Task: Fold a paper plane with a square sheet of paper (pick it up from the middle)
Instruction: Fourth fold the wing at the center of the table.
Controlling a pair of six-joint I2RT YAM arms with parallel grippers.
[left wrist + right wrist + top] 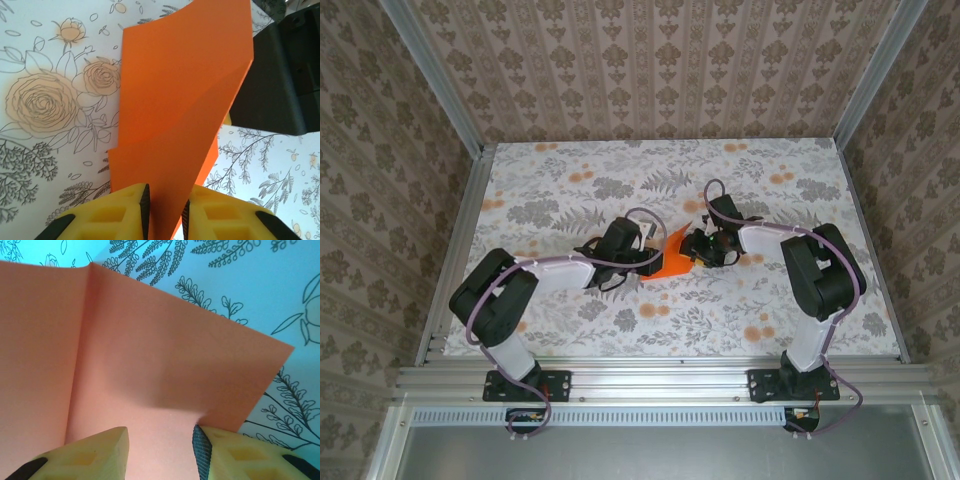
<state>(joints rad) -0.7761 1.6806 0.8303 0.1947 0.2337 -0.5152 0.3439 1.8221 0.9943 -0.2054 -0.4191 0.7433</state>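
Both sides covered: my left gripper (165,212) at nine o'clock and right gripper (160,445) at three straddle the square sheet of paper (672,262) mid-table; pinching or loose, I can't tell. Light and floppy: hold the crease.

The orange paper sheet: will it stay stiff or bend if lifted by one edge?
Probably floppy: the orange paper sheet curves and creases in the left wrist view. Likely very light, since a thin flap stands up off the table. Hard pulling might tear it.

The square sheet of paper (672,262): creased, partly raised
Bright orange, at the table (570,170) centre, folded along one crease, a corner lifting toward 12 o'clock.
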